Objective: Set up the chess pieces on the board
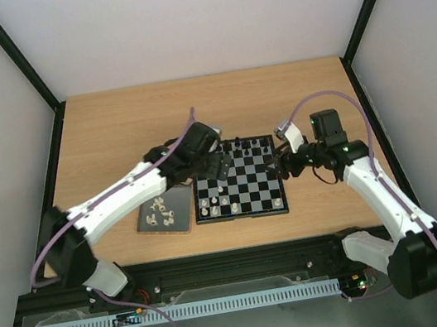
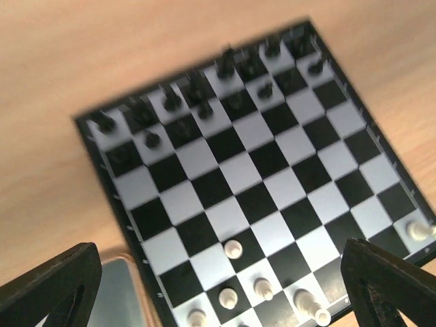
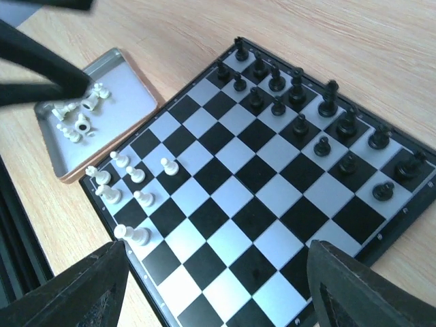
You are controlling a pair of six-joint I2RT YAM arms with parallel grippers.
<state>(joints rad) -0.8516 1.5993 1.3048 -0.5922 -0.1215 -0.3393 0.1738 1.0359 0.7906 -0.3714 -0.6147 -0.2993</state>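
The board [image 1: 243, 183] lies mid-table with black pieces along its far side and several white chess pieces [image 1: 216, 206] on its near-left corner. They also show in the left wrist view [image 2: 234, 249] and the right wrist view [image 3: 136, 174]. More white pieces [image 1: 160, 215] lie in the tray, seen too in the right wrist view [image 3: 78, 116]. My left gripper [image 1: 221, 170] hovers over the board's left part, open and empty [image 2: 221, 266]. My right gripper [image 1: 279, 162] hovers at the board's right edge, open and empty [image 3: 218, 252].
A dark-grey tray [image 1: 176, 201] with a tan edge sits touching the board's left side; it also shows in the right wrist view [image 3: 133, 92]. Black pieces [image 3: 300, 102] fill the board's far rows. White walls enclose the wooden table [image 1: 114, 139].
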